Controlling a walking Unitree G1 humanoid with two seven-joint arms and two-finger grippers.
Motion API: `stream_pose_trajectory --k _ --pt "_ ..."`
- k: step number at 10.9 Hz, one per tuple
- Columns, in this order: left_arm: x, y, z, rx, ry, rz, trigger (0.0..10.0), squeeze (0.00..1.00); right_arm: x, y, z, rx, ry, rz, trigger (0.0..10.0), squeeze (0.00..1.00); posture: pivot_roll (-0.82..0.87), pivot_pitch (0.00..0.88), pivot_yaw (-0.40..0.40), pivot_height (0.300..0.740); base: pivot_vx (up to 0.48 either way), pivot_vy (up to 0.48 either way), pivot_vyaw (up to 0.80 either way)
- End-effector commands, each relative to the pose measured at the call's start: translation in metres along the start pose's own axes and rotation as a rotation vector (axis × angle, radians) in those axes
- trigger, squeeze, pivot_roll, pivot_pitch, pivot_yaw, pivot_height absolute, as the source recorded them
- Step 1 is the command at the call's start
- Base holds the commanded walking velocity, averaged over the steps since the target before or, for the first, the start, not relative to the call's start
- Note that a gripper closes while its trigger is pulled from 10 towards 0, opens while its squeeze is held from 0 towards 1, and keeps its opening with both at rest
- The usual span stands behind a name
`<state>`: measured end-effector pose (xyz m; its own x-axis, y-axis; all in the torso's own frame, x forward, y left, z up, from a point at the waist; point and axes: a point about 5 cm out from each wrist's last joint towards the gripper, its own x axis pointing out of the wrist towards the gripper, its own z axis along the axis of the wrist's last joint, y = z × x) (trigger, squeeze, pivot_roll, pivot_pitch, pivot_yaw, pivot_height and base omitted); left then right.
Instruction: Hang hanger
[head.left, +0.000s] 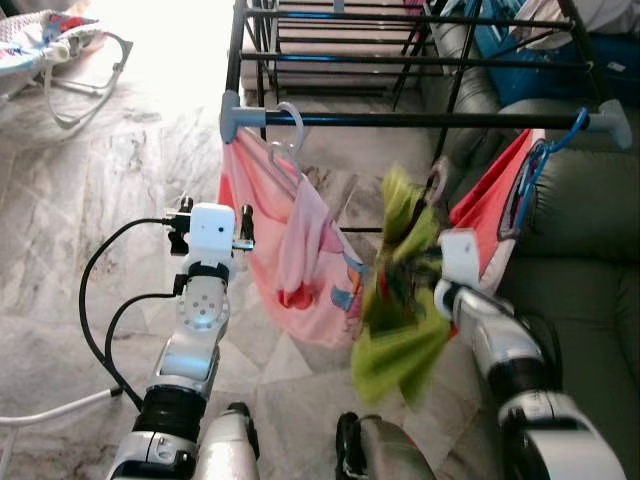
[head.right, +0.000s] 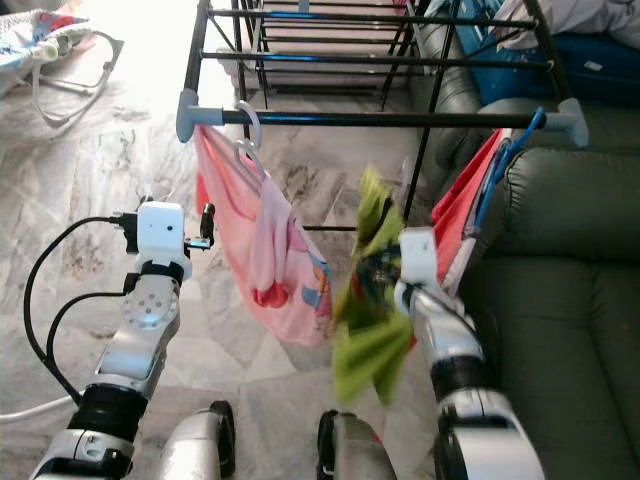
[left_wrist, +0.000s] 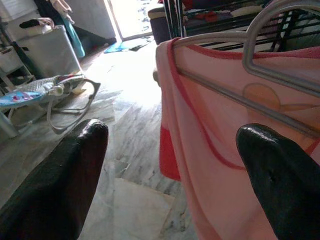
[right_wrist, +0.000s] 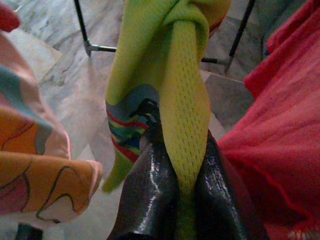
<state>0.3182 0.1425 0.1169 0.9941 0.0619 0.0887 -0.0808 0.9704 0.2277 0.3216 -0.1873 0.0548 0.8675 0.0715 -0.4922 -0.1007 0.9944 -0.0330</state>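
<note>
The right gripper (right_wrist: 177, 200) is clamped on a lime-green garment (head.left: 400, 310), holding it up just below the black rack rail (head.left: 420, 119), between the pink garment (head.left: 295, 255) on a white hanger (head.left: 288, 130) to its left and the red garment (head.left: 490, 215) on a blue hanger (head.left: 535, 165) to its right. The rail between the two hangers is bare. The left gripper (left_wrist: 170, 165), fingers apart, hovers near the pink garment.

Bare rail (head.left: 400, 119) stretch between pink garment (head.left: 295, 255) and red garment (head.left: 490, 215); green garment (head.left: 400, 300) hangs below gap.
</note>
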Motion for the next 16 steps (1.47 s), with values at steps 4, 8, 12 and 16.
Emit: stream_pose_trajectory --k 4,8,12,16 --pt "0.000 0.001 -0.003 0.015 0.013 -0.008 10.0 0.00 -0.034 0.011 0.038 -0.197 -0.276 -0.011 10.0 0.00 -0.11 0.186 -0.010 0.740 0.000 0.000 0.00" --pt "0.002 0.003 -0.003 0.023 0.013 -0.012 10.0 0.00 -0.079 -0.004 0.037 -0.219 -0.412 -0.092 10.0 0.00 -0.11 0.186 -0.004 0.740 0.000 0.000 0.00" --pt "0.003 0.005 -0.004 0.036 0.008 -0.021 10.0 0.00 -0.094 -0.007 0.041 -0.179 -0.536 -0.152 10.0 0.00 -0.11 0.185 0.006 0.740 0.000 0.000 0.00" --pt "0.002 0.003 -0.005 0.039 0.013 -0.025 10.0 0.00 -0.045 0.007 0.048 -0.032 -0.305 -0.108 10.0 0.00 -0.10 0.179 0.000 0.740 0.000 0.000 0.00"
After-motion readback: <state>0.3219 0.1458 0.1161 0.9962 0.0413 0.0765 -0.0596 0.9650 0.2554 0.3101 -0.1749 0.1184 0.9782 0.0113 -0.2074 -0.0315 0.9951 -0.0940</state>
